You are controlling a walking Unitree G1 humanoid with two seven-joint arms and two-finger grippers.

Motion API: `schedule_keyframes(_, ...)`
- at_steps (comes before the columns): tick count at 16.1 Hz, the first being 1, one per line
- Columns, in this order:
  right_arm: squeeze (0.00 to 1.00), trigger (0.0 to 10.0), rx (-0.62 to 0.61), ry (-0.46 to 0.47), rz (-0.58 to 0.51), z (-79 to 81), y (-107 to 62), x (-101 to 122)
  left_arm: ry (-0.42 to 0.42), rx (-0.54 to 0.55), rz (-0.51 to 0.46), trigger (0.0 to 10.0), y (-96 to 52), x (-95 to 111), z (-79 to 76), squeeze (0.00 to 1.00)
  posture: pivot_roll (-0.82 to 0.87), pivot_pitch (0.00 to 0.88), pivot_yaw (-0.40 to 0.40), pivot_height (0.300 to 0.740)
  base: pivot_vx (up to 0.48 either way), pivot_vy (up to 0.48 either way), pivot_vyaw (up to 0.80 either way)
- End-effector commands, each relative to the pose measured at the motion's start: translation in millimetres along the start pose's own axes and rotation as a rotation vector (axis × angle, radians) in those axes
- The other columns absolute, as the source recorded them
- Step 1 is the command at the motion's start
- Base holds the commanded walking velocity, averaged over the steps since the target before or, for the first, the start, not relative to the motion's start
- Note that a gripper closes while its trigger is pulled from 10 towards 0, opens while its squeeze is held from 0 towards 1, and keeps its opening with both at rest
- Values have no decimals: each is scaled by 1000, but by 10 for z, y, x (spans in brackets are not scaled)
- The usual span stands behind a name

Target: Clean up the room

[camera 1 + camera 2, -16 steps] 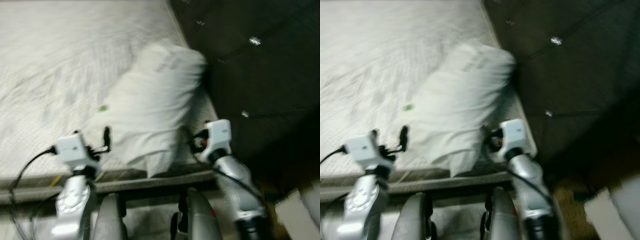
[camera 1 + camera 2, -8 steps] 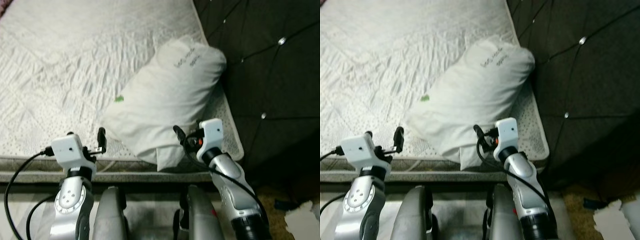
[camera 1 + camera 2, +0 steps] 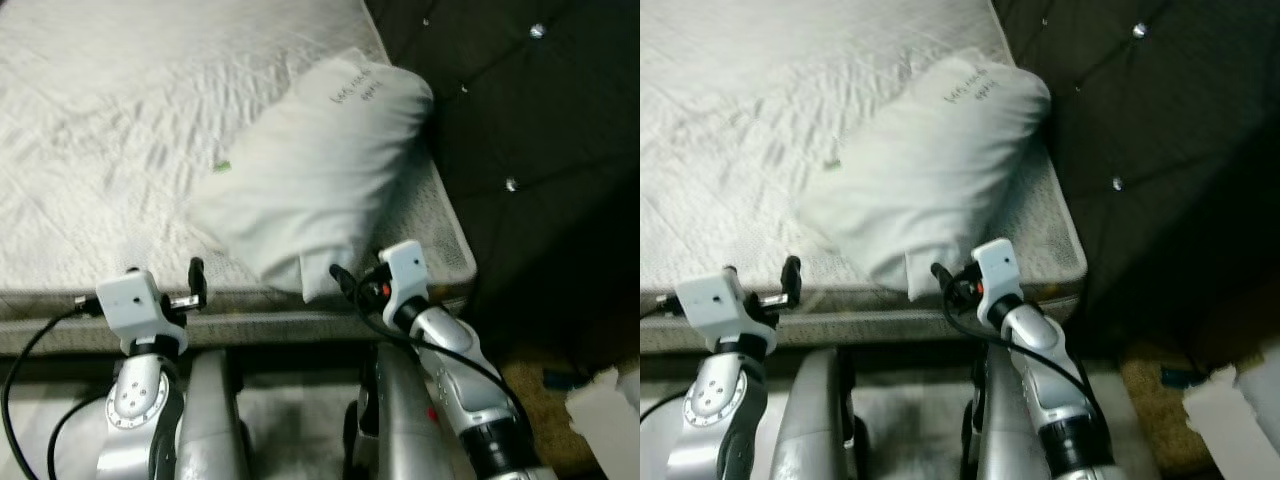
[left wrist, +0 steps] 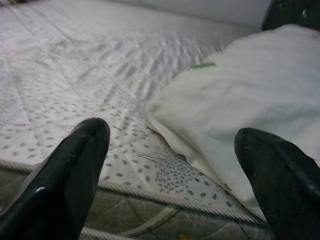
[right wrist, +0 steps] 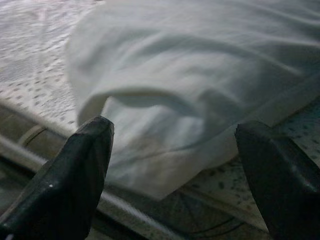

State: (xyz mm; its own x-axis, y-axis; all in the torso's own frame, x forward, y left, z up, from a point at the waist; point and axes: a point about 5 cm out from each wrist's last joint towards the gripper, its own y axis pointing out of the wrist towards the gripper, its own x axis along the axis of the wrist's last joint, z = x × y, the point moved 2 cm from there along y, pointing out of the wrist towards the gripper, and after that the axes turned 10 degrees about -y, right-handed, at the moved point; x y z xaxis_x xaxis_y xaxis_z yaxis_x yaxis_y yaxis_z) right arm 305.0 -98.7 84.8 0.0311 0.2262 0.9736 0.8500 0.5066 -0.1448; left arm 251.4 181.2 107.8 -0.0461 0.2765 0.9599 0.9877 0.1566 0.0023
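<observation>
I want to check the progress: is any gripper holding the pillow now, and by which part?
Nothing is held. The left gripper and right gripper are both open, near the pillow at the mattress edge, not closed on it.

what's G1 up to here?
It stands at the edge of a bare mattress with a white pillow lying near the dark tufted headboard. Both grippers are open and holding nothing. The right gripper is aimed at the pillow's near corner, which hangs at the mattress edge. The left gripper points at the pillow's other side. No grasp yet.
</observation>
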Motion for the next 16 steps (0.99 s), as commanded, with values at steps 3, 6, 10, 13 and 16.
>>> schedule_keyframes(3,0,10000,84,-55,-18,88,96,66,5,33,23,10000,-43,-44,50,0,74,153,-35,545,0,0,687)
schedule_keyframes(6,0,10000,87,-85,-40,131,217,122,13,38,21,10000,-72,-31,68,0,98,161,-40,545,0,0,496)
schedule_keyframes(10,0,10000,-14,-76,-37,29,340,161,16,50,17,10000,-96,-8,102,0,113,166,-48,545,0,0,0)
schedule_keyframes(13,0,10000,-163,-66,5,-188,405,150,22,56,20,10000,-124,1,105,0,123,177,-49,545,0,0,0)
schedule_keyframes(16,0,10000,-264,-32,-12,-407,382,186,28,64,20,10000,-151,11,125,0,131,184,-51,545,0,0,0)
